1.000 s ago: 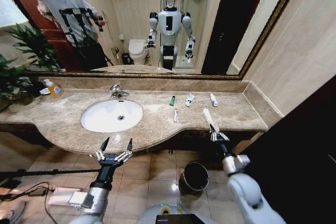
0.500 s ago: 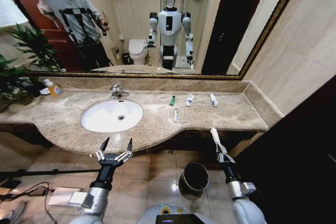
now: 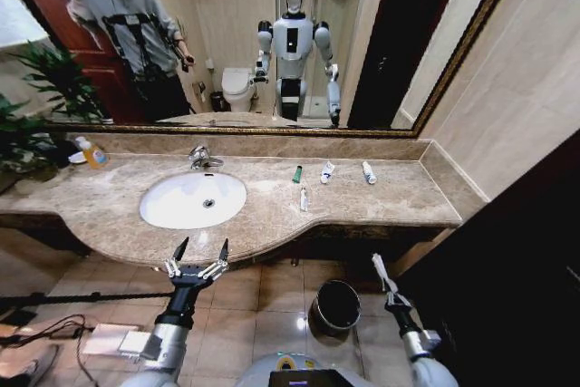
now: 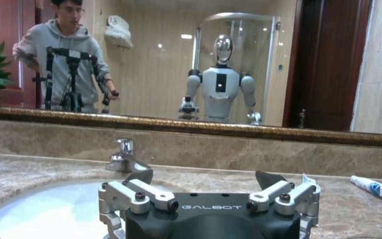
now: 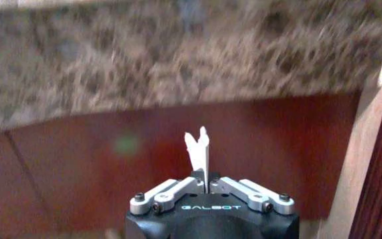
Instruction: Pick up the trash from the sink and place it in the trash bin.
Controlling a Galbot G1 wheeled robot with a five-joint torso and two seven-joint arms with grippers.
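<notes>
Right tool (image 3: 392, 294) clenches the wrapper (image 3: 380, 268) upright, just right of the bin (image 3: 333, 306) below the desk; left tool (image 3: 196, 268) hangs released

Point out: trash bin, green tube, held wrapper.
trash bin (image 3: 334, 309): head view, on its dark inside.
green tube (image 3: 296, 173): head view, mid-body.
white wrapper (image 5: 198, 149): right wrist view, on the strip above the jaws.

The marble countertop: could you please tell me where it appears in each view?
Head view: marble countertop across the middle, around the basin.
Left wrist view: beyond the left gripper.
Right wrist view: blurred edge above the white wrapper.
Shared landmark: chrome tap, head and left wrist.
</notes>
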